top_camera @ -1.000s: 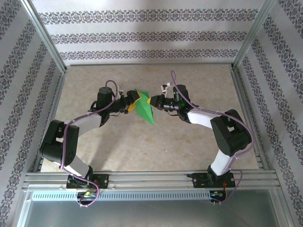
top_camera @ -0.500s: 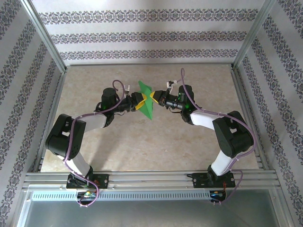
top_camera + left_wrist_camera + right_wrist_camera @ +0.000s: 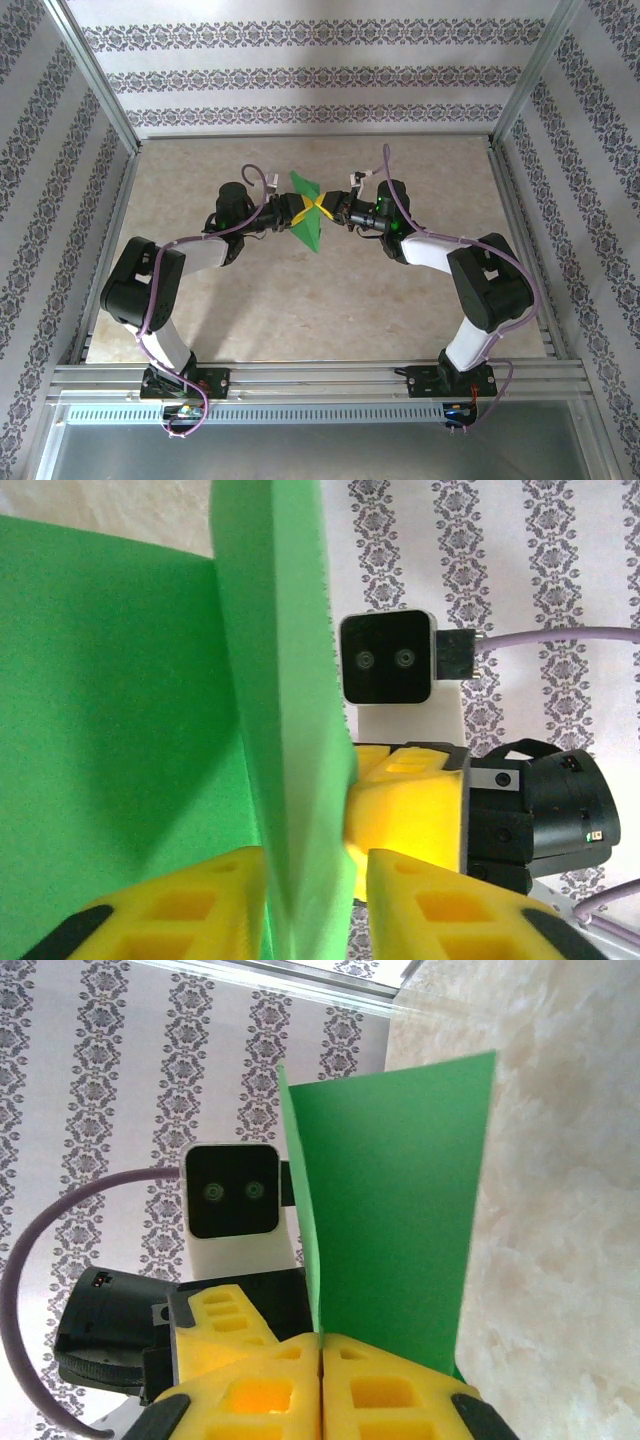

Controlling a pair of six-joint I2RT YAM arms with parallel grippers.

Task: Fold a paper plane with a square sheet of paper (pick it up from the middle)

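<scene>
While the marbled table (image 3: 300,330) spreads beneath, I see the folded green square sheet of paper (image 3: 308,232) held up near its middle, with the right gripper pinching it and the left gripper (image 3: 297,211) closing on it from the opposite side.

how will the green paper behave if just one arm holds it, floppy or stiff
Probably very light: the paper hangs midair from one small pinch. Being folded seems to stiffen it, so it may sag only slightly.

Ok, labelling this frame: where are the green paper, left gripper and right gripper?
green paper (image 3: 395,1210): right wrist view, flat face.
left gripper (image 3: 312,870): left wrist view, between its fingertips.
right gripper (image 3: 320,1345): right wrist view, where fingertips meet.
</scene>
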